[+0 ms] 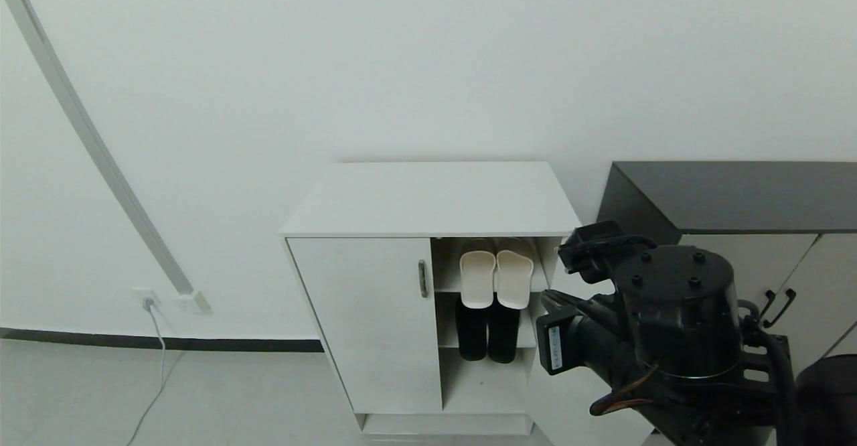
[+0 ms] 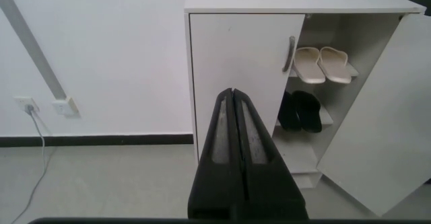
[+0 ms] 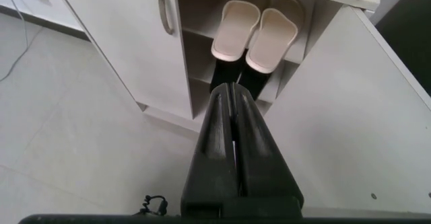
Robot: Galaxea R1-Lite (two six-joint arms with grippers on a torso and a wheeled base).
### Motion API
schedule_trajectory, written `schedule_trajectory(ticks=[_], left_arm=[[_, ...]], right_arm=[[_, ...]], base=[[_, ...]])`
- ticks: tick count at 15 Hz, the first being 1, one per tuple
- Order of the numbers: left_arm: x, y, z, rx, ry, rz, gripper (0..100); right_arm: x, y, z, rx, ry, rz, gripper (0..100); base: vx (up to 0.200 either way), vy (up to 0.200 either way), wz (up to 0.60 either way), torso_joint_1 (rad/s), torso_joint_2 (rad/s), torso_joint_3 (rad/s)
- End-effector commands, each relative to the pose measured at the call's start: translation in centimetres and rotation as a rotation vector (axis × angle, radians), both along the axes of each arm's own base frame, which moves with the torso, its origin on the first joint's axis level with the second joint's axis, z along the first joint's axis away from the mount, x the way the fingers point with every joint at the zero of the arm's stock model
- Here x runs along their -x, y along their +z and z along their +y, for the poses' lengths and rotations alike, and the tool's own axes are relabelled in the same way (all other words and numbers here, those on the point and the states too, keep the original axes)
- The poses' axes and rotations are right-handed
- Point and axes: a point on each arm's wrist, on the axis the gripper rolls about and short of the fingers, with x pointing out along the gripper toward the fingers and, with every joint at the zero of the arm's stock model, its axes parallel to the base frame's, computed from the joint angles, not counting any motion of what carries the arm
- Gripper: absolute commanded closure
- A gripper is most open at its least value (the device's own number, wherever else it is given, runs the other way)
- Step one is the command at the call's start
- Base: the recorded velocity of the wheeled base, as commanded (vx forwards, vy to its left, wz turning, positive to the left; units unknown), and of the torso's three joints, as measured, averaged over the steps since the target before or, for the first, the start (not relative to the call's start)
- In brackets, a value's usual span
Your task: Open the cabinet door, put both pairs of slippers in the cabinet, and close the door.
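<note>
Cabinet (image 1: 428, 198): backs onto the wall, left door (image 1: 365, 319) shut, right door (image 3: 350, 116) swung forward from the right edge. In the open right half, on the upper shelf: first pair of slippers (image 1: 495, 277), side by side, overhanging the shelf edge. Directly below at 6 o'clock, on the middle shelf: second pair of slippers (image 1: 487, 332). At 3 o'clock of the cabinet: second cabinet (image 1: 730, 195). At 9 o'clock, low on the wall: socket (image 1: 144, 296), cable (image 1: 157, 365) down to the floor.
</note>
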Motion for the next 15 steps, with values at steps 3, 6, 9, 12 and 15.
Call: schedule_trajectory(ticks=[3,6,9,12,15], left_arm=[[0.0,0.0,0.0,0.000,0.000,0.000,100],[0.0,0.0,0.0,0.000,0.000,0.000,100],[0.0,0.0,0.0,0.000,0.000,0.000,100],[0.0,0.0,0.0,0.000,0.000,0.000,100],[0.0,0.0,0.0,0.000,0.000,0.001,100]], right_arm=[[0.0,0.0,-0.1,0.001,0.000,0.000,100],[-0.5,0.0,-0.4,0.001,-0.021,-0.001,100],[-1.0,-0.1,-0.7,0.007,-0.042,-0.001,100],[-1.1,-0.1,-0.8,0.011,-0.044,-0.006,100],[-1.1,0.0,-0.8,0.009,-0.044,-0.008,100]], base=[[0.000,0.000,-0.60,0.004,0.00,0.001],[0.000,0.000,-0.60,0.007,0.00,0.002],[0.000,0.000,0.00,0.000,0.00,0.000],[0.000,0.000,0.00,0.000,0.00,0.000],[-0.133,0.000,0.00,0.003,0.00,0.003]])
